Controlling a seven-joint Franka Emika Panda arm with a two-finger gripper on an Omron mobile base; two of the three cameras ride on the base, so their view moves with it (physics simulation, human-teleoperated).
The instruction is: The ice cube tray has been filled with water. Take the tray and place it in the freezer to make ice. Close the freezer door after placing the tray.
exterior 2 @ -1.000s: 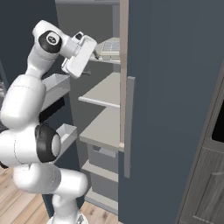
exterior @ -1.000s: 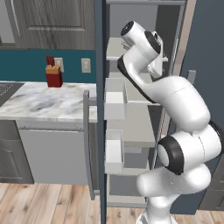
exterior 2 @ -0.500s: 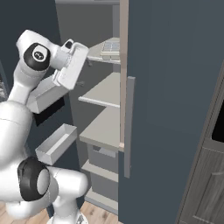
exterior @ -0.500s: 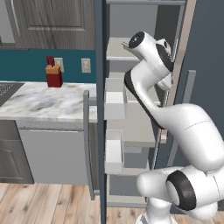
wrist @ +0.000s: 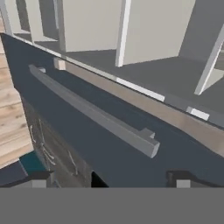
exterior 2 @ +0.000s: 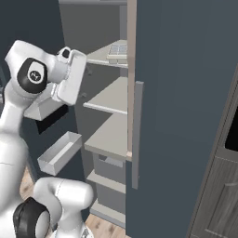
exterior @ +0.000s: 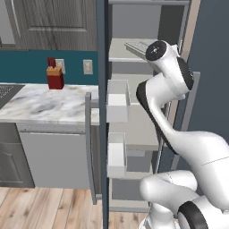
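tray point(exterior 2: 117, 48): lies on the freezer point(exterior 2: 109, 95) top shelf.
gripper point(wrist: 109, 177): jaws wide, empty.
door point(exterior: 102, 112): you see it swung open, edge-on, on the arm's left; its long axis is vertical.
next: you likely push it shut.

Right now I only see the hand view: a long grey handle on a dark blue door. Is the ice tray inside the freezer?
Observer: Yes. In the right base view the ice cube tray lies on the highest shelf that shows in the freezer.
Operator: Is the freezer door shut?
Observer: No. The left base view shows the freezer door standing open, seen edge-on, with its white bins facing the shelves.
Operator: Is the arm in the door's way?
Observer: Probably. In the left base view the arm stands right in front of the open compartment, beside those bins.
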